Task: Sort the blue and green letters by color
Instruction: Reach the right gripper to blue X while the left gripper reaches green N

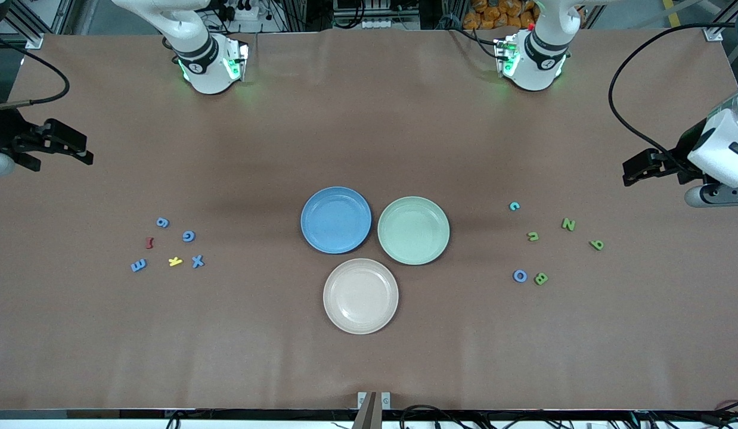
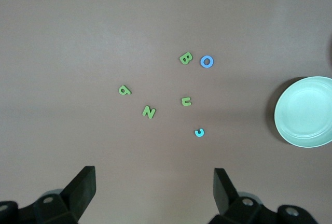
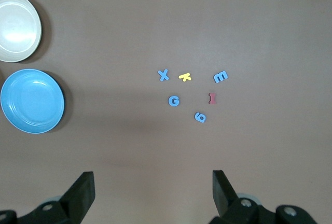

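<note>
Table (image 1: 369, 131) covered in brown paper. Two arms parked at the table ends, both waiting. Left gripper (image 1: 640, 168) held up over bare table at its end, fingers spread wide, nothing held; fingers (image 2: 83, 185) seen apart in the left wrist view. Right gripper (image 1: 68, 149) likewise over bare table at its own end, fingers (image 3: 85, 190) spread, nothing held.

Three plates counted mid-table, touching or nearly so: blue plate (image 1: 336, 219), green plate (image 1: 414, 230) beside it, beige plate (image 1: 360, 295) nearest the camera. All three bare.

Twelve small pieces counted, all lying on the table. Right arm's end, six: blue 6 (image 1: 162, 222), blue G (image 1: 189, 236), blue m (image 1: 138, 265), blue X (image 1: 197, 261), yellow Y (image 1: 175, 261), dark-red piece (image 1: 149, 242). Left arm's end, six: cyan C (image 1: 514, 206), blue O (image 1: 520, 276), green U (image 1: 533, 236), green N (image 1: 568, 224), green P (image 1: 596, 244), green B (image 1: 540, 278) next to the O.
</note>
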